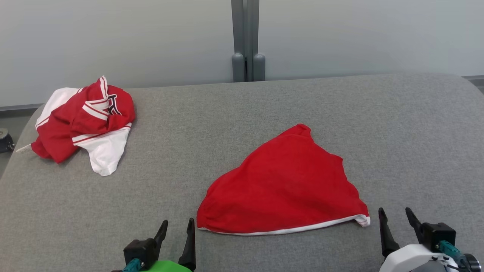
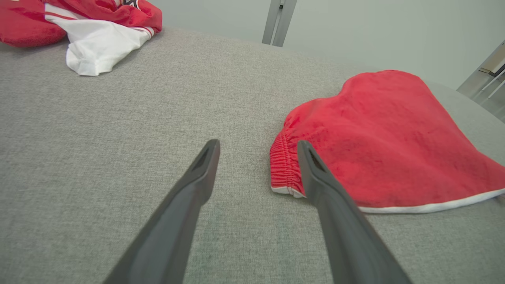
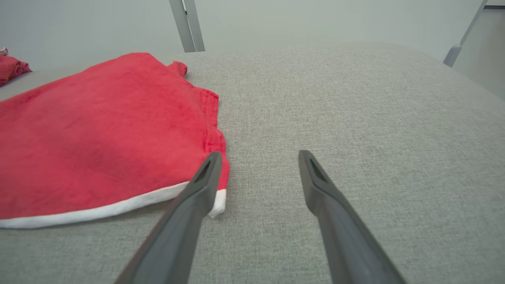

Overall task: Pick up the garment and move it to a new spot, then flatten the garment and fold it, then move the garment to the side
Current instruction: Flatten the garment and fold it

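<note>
Right pincer (image 3: 258, 157) finger (image 3: 203, 185) overlaps garment (image 3: 98, 138) hem.

The red, white-hemmed garment (image 1: 281, 183) lies flat on the grey surface (image 1: 227, 113).

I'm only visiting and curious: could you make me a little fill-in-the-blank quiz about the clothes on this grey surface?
1. The flat red garment has a ___ strip along its near edge.
2. The left end effector and the right end effector are both ___ and hold nothing.
3. The crumpled red-and-white garment lies on the robot's far ___ side.
Missing words: white; open; left.
</note>
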`<state>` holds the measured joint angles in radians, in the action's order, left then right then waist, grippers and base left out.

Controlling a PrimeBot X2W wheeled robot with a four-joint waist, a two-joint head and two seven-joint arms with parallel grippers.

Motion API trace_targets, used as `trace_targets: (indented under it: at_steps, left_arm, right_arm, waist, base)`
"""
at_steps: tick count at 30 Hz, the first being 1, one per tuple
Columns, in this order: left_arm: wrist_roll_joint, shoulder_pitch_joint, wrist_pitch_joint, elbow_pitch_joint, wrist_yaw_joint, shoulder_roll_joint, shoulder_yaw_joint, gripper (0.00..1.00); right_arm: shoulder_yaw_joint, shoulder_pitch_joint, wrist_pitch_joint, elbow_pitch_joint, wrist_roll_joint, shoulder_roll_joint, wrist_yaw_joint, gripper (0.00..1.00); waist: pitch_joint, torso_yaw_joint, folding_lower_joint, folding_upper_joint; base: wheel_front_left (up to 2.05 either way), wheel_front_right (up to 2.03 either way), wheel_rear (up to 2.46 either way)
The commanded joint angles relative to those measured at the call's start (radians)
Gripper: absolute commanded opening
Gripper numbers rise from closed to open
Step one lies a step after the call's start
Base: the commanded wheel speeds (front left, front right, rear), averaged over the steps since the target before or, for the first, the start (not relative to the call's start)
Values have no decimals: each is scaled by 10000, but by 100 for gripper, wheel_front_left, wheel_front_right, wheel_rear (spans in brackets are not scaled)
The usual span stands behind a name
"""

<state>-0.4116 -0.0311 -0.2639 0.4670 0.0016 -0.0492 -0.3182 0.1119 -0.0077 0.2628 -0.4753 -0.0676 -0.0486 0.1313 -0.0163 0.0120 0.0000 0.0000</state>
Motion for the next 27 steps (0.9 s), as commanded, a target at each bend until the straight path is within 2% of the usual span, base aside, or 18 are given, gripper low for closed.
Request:
trace_targets:
  at_steps: [1, 8, 27]
  left_arm:
    - [38, -144, -9, 15, 12, -23, 27, 100]
    - [144, -208, -9, -152, 95, -23, 167, 100]
    - [219, 159, -9, -963, 235, -23, 383, 100]
  right_arm:
    - [120, 77, 32, 188, 27, -33, -10, 100]
    - [199, 133, 32, 1051, -98, -30, -10, 100]
    - [-967, 209, 31, 2105, -519, -33, -12, 100]
  waist:
    - [4, -10, 0, 0]
    - [-73, -32, 0, 0]
    - [-582, 140, 0, 0]
  base:
    - [0, 0, 0]
    - [0, 0, 0]
    - [0, 0, 0]
